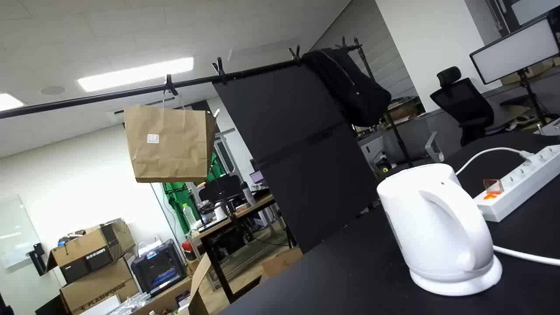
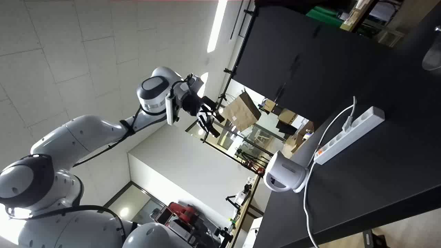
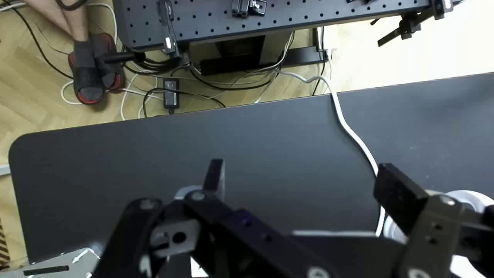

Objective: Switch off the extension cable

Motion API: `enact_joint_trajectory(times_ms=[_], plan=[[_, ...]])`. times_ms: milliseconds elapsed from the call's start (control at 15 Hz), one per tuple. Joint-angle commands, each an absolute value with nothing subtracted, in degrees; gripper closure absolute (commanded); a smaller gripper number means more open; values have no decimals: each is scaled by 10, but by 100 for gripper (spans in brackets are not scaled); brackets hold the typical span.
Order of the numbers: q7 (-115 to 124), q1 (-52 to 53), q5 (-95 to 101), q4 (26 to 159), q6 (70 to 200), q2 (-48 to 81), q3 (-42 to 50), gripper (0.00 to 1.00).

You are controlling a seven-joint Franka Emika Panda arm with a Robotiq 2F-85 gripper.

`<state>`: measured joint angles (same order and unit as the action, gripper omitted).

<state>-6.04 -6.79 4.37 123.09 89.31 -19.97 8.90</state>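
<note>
While the robot arm [image 2: 81, 134] is raised, its gripper [image 2: 217, 125] well apart from everything on the black tabletop [image 1: 350, 267], the extension cable [image 2: 349, 136], a long white power strip, lies there just beside the white kettle [image 1: 437, 232]; whether the two touch cannot be told. The strip's small orange switch [image 1: 490, 197] sits at the end nearest the kettle, with a translucent reddish flap [image 1: 493, 185] standing up next to it. Farther along the row of sockets, a white plug [image 1: 528, 158] is seated, and its thin lead curves back toward the kettle. The jaws are spread wide: in the wrist view they stand far apart, with dark tabletop visible between them, and a white cord [image 3: 357, 141] runs past and over the tabletop's edge. Beyond, a brown paper bag [image 1: 168, 144] hangs from a black bar [image 1: 57, 104], beside black sheeting [image 1: 302, 153], and in the wrist view a person's feet [image 3: 85, 73] in dark slippers show on the light wooden floor [image 3: 36, 112], near a perforated black board [image 3: 224, 19].
</note>
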Motion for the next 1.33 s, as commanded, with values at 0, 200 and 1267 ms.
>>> enact_joint_trajectory(times_ms=[0, 200, 1267], plan=[[-61, -69, 43, 1230, 893, -199, 88, 0], [-61, -69, 43, 1229, 893, -199, 88, 0], [-91, -58, 42, 1262, 1123, -141, 84, 27]])
